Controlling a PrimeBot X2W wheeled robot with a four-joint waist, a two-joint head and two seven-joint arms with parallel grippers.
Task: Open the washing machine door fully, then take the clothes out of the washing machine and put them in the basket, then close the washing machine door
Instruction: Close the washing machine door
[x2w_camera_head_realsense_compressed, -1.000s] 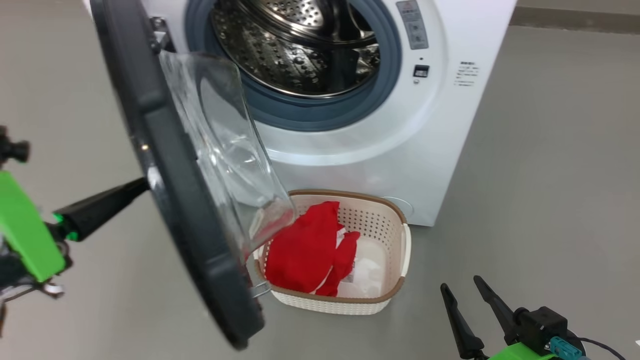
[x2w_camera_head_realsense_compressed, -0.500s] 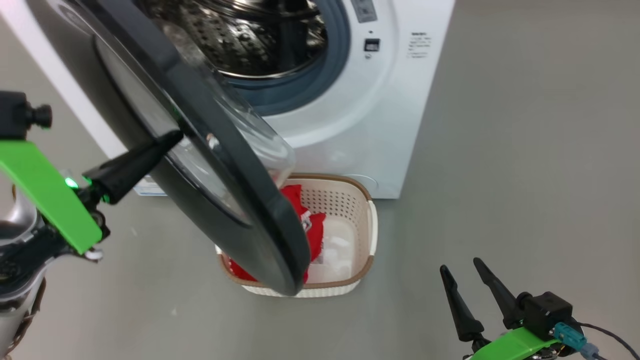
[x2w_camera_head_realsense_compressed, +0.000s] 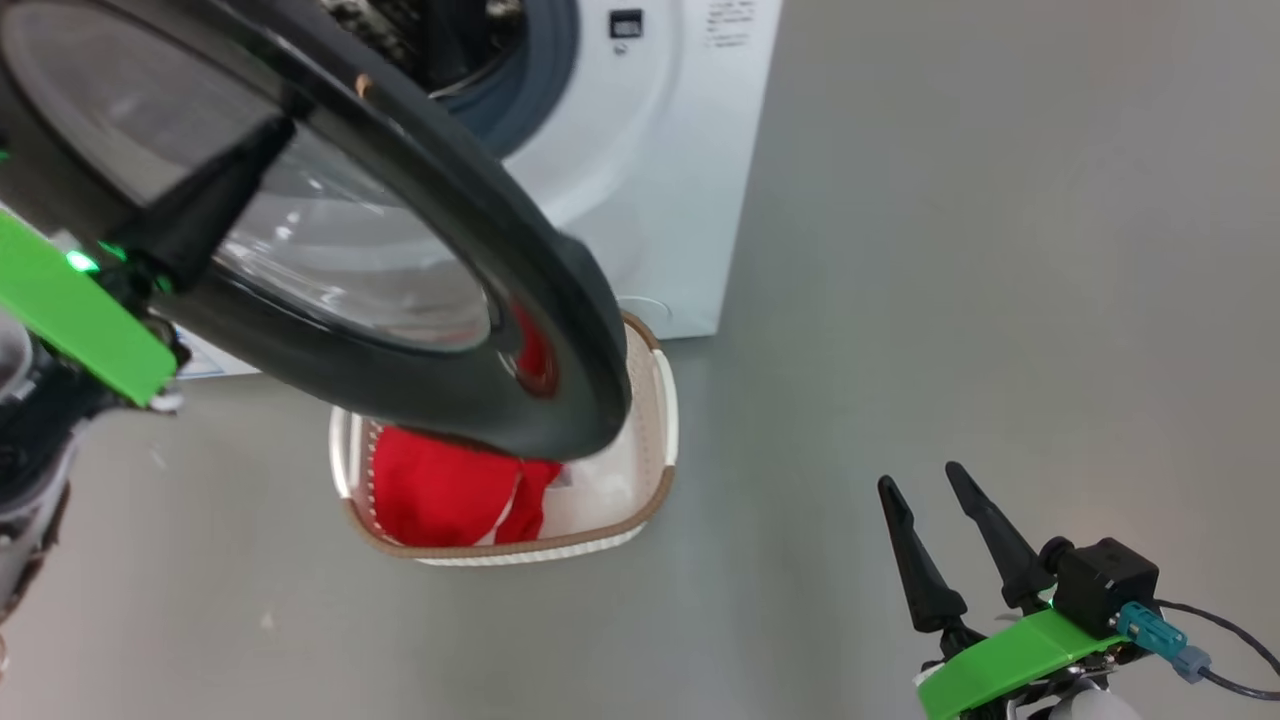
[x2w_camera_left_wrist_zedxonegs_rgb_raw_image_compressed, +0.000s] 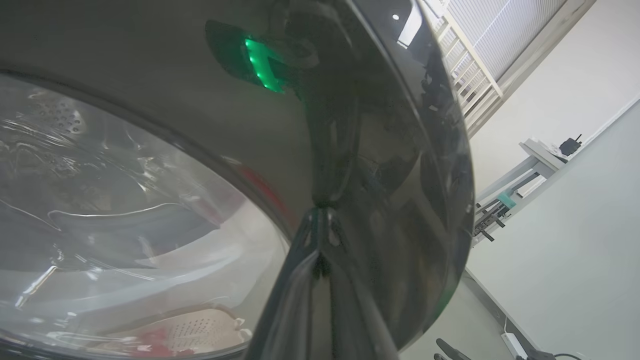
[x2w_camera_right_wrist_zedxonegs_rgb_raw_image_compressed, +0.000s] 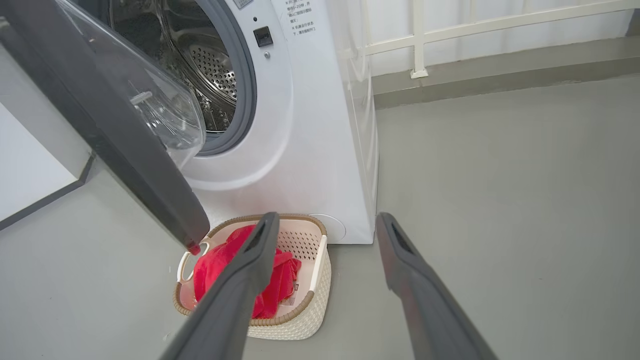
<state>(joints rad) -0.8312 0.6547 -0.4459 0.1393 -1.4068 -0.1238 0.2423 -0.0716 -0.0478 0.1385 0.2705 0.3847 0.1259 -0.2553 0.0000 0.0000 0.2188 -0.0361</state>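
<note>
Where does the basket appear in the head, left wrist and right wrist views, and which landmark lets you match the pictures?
Head view: the basket sits at lower centre, partly covered by the washing machine door.
Left wrist view: at the bottom left, seen through the door's glass.
Right wrist view: at lower centre-left, just below the door's lower tip.
Shared landmark: the door's dark rim.

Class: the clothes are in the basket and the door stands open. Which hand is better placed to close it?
Left. The left hand, shut, touches the door; the right hand hangs open, apart.
</note>
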